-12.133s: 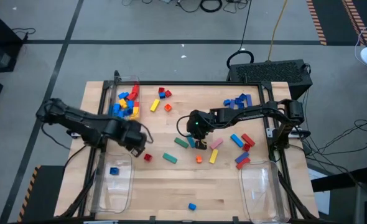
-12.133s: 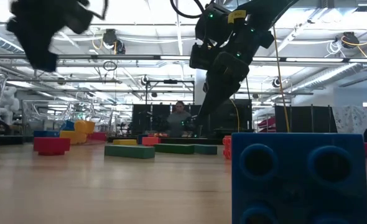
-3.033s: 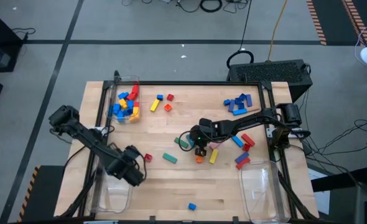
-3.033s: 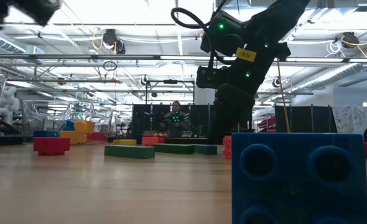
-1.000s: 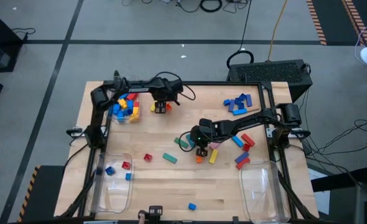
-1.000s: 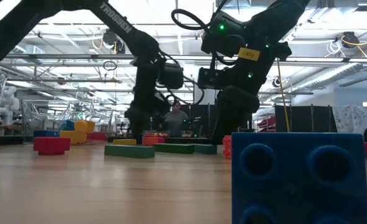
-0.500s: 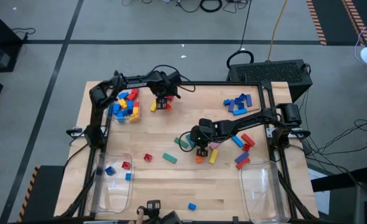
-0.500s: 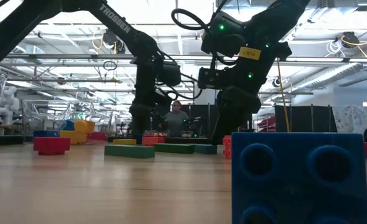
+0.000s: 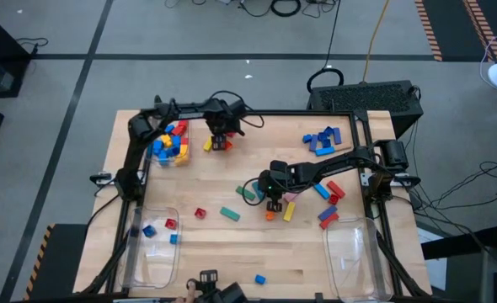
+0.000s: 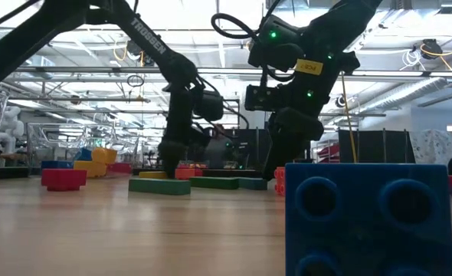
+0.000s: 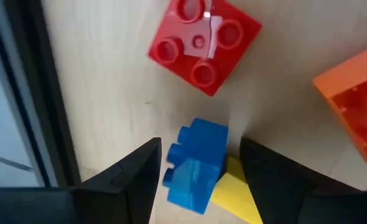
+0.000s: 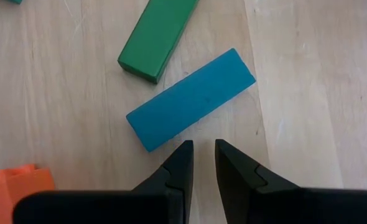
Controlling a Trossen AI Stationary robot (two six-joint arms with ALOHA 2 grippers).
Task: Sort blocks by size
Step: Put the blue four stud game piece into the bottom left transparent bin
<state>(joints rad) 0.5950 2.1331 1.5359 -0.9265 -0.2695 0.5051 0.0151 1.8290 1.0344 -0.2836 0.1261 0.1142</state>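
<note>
The tabletop (image 9: 232,252) is light wood with a dark frame, and it stands on a grey floor with cables and a dark case behind it. In the low view the room behind is a large hall with ceiling lights, pipes and dark equipment. The blocks (image 9: 320,140) lie spread over the wood: a blue group near the far right corner, red, blue and pink ones at the right side, green and orange ones near the middle, one blue cube near the front edge. A clear bin (image 9: 169,141) at the far left corner holds many blue, yellow and red blocks, a second bin (image 9: 152,246) at the near left holds a few blue and red ones, and a third bin (image 9: 354,252) at the near right shows nothing inside. The left tool (image 11: 199,163) is at the far side, just beside the full bin, low over the wood. Its jaws stand apart on both sides of a small blue brick (image 11: 196,163) but do not press it; a yellow block (image 11: 233,190) lies against this brick, and a red brick (image 11: 204,38) and an orange brick (image 11: 354,96) are near. The right tool (image 12: 200,160) hangs near the middle of the tabletop with its jaws almost together and holding nothing, just beside a teal bar (image 12: 191,98) and a green bar (image 12: 158,38).
</note>
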